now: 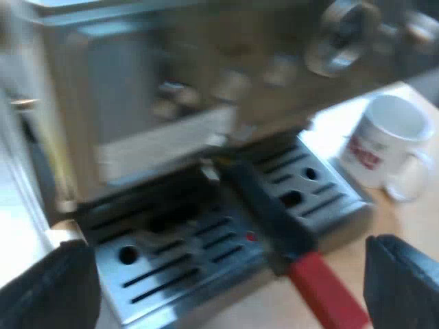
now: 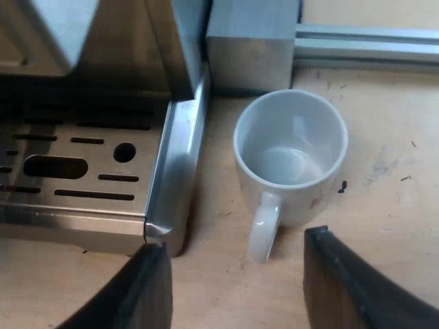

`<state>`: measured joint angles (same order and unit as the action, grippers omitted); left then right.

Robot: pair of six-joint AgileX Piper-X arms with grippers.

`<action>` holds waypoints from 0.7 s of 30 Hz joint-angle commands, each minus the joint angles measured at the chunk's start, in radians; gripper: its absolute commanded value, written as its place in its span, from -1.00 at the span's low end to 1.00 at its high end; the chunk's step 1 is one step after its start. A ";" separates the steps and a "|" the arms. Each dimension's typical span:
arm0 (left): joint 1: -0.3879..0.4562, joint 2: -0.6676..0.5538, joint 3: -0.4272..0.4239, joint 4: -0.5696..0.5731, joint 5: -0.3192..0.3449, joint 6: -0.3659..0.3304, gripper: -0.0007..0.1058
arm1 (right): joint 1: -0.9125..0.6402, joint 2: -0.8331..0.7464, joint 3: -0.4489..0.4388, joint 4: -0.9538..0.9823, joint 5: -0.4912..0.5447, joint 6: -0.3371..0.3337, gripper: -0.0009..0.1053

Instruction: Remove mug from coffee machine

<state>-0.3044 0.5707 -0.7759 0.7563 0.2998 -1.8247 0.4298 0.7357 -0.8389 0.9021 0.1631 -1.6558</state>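
Observation:
A white mug [image 2: 291,154] stands upright on the wooden table beside the espresso machine's drip tray [image 2: 82,164], with its handle toward my right gripper [image 2: 236,288]. That gripper is open, its fingers apart on either side of the handle and short of the mug. From the left wrist the same mug [image 1: 384,140] shows red print and stands off the drip tray [image 1: 206,247]. The metal holder's dark handle [image 1: 267,205] with its red end [image 1: 329,295] sticks out from the machine's front over the tray. My left gripper [image 1: 226,288] is open before the tray, holding nothing.
The espresso machine [image 1: 171,89] rises behind the tray, with round knobs [image 1: 339,34] on its front. A grey metal block [image 2: 250,51] and an aluminium rail [image 2: 367,44] lie on the table just beyond the mug. Bare wood surrounds the mug.

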 commanded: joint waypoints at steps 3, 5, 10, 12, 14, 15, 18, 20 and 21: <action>0.157 0.006 -0.019 0.057 0.048 0.047 0.51 | -0.107 -0.002 -0.010 -0.009 -0.070 0.005 -0.12; 0.186 0.004 -0.021 0.068 0.048 0.051 0.51 | -0.282 -0.002 -0.010 -0.007 -0.163 -0.030 -0.12; 0.188 0.002 -0.024 0.113 0.020 0.065 0.51 | -0.454 -0.023 -0.010 -0.014 -0.213 -0.129 -0.12; 0.188 -0.008 -0.024 0.130 -0.017 0.084 0.51 | -0.462 -0.045 -0.010 -0.030 -0.213 -0.134 -0.12; 0.188 -0.011 -0.024 0.135 -0.028 0.084 0.51 | -0.462 -0.066 -0.010 -0.031 -0.213 -0.159 -0.12; 0.188 -0.036 -0.024 0.154 -0.065 0.088 0.51 | -0.462 -0.084 -0.010 -0.031 -0.188 -0.183 -0.12; 0.188 -0.095 -0.024 0.179 -0.066 0.095 0.51 | -0.462 -0.141 -0.008 -0.028 -0.163 -0.184 -0.12; 0.188 -0.134 -0.024 0.184 -0.066 0.103 0.51 | -0.462 -0.174 -0.008 -0.025 -0.163 -0.191 -0.12; 0.188 -0.164 -0.024 0.184 -0.066 0.103 0.51 | -0.460 -0.201 -0.008 -0.022 -0.163 -0.200 -0.12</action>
<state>-0.1165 0.4314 -0.7914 0.9390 0.2463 -1.7282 -0.0293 0.5559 -0.8389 0.8798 0.0000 -1.8313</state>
